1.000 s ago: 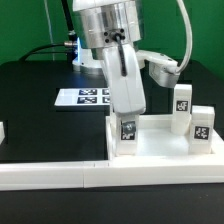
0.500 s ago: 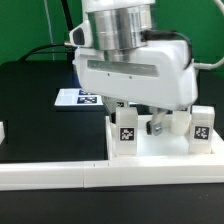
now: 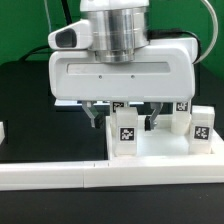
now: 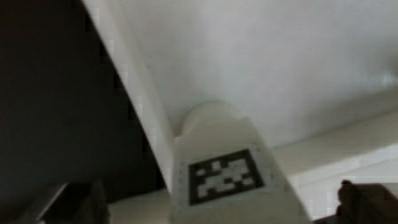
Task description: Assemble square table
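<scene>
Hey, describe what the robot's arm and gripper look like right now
The gripper has a wide, boxy white housing with rounded corners and two short dark fingers beneath it. Above sits a ribbed silver-grey cylindrical wrist section, with a white rounded piece at the exterior view's left. A thin cable arcs behind it. No markings are visible on the housing.

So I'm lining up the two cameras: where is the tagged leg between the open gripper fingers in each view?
Exterior view: the leg stands on the square table top, just below the gripper, between its spread fingers.
Wrist view: the same leg rises in the lower middle, tag facing the camera, dark fingertips either side.
Shared landmark: the black-and-white tag on that leg's face.
</scene>
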Controlling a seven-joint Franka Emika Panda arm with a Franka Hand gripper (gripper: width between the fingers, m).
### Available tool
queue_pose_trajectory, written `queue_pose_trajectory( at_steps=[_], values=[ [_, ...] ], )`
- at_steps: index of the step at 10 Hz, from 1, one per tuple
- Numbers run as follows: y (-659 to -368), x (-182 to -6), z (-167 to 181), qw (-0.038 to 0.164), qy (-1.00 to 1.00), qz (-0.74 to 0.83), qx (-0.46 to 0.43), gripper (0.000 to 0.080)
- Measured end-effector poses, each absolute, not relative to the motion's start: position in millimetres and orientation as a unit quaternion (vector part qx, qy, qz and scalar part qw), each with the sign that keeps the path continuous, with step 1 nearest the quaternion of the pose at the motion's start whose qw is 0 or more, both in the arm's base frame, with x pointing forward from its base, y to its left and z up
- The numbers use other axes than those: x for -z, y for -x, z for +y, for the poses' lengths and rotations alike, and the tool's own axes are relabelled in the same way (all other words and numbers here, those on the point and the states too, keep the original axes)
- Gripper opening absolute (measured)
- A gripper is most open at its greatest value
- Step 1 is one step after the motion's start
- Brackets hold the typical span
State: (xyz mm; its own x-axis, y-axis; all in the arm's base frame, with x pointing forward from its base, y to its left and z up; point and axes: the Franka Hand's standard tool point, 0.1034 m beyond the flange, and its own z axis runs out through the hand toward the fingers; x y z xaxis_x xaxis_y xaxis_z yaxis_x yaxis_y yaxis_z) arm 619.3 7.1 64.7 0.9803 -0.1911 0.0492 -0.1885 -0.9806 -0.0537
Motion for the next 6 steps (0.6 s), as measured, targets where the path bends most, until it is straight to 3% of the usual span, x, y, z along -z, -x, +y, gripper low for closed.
queue_pose_trajectory(
  at_steps=[3,5,6],
  values=[
    [-619.0,-64.0,6.7,0.025,0.996,0.082,0.027,0.0621],
    [-618.9,-63.8,7.9,0.029,0.988,0.152,0.025,0.0284],
    [-618.9,-63.8,8.0,0.029,0.986,0.164,0.025,0.0288]
  ],
)
